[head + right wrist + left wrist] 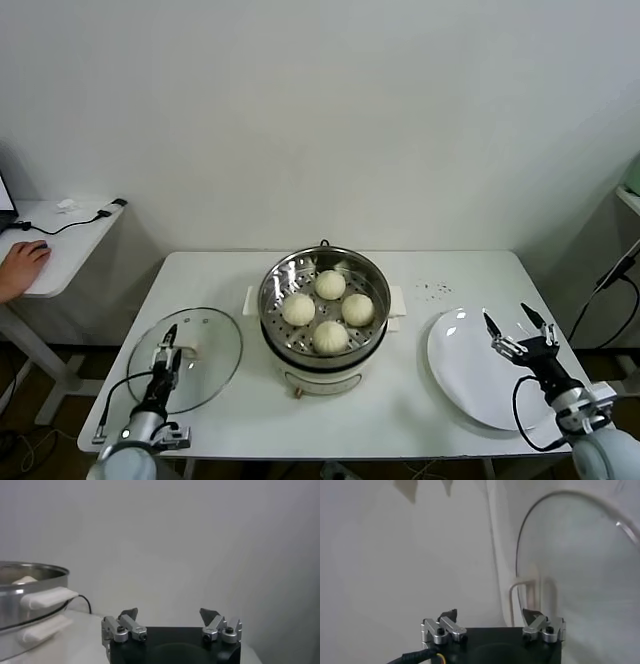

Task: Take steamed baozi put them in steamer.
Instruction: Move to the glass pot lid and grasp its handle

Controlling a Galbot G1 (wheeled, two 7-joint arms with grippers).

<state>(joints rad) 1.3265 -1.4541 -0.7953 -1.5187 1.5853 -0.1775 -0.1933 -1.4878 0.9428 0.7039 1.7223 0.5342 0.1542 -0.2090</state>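
White table (440, 300) carries the steamer (323, 312) already holding all four steamed baozi (330, 285), so loading seems finished, both the left pincer (169, 352) and right pincer (518, 324) spread empty, the glass lid probably still needing handling.

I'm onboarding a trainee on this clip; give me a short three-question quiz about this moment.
1. How many steamed baozi lie in the steamer?
2. True or false: the white plate holds one bun.
3. Which does the left pincer hover over: A) glass lid, B) plate, C) steamer?

Key:
1. Four, all on the perforated tray.
2. False; the plate is bare, with the open right pincer above it.
3. A; its fingers are open over the lid, which lies on the table left of the steamer.
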